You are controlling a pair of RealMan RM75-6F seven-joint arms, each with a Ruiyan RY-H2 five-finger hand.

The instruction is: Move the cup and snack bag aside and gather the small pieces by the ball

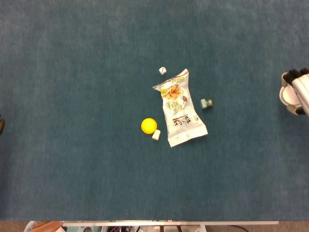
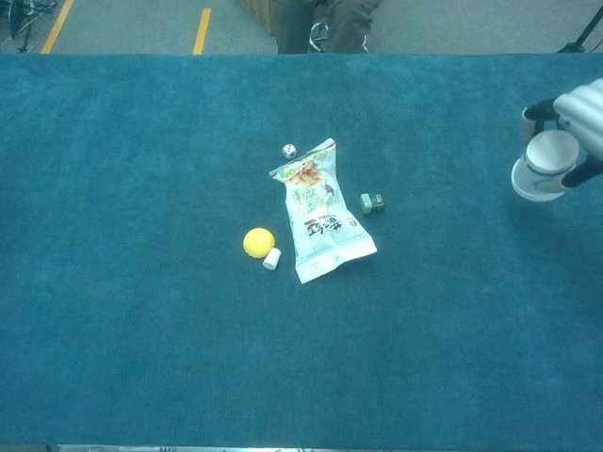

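Observation:
My right hand (image 2: 582, 121) (image 1: 300, 87) grips a white cup (image 2: 544, 167) (image 1: 287, 95) at the table's far right edge, low over the cloth. The snack bag (image 1: 179, 109) (image 2: 320, 212) lies flat in the middle. A yellow ball (image 1: 148, 125) (image 2: 257, 242) sits left of the bag's lower end with a small white piece (image 1: 156, 135) (image 2: 271, 259) touching it. A white die (image 1: 162, 70) (image 2: 289, 151) lies by the bag's top, and a small green piece (image 1: 206, 103) (image 2: 372, 201) lies to the bag's right. A bit of my left hand shows at the head view's left edge.
The blue cloth-covered table (image 1: 72, 96) fills both views. A seated person's legs and a stool (image 2: 325, 24) show beyond the table's far edge in the chest view.

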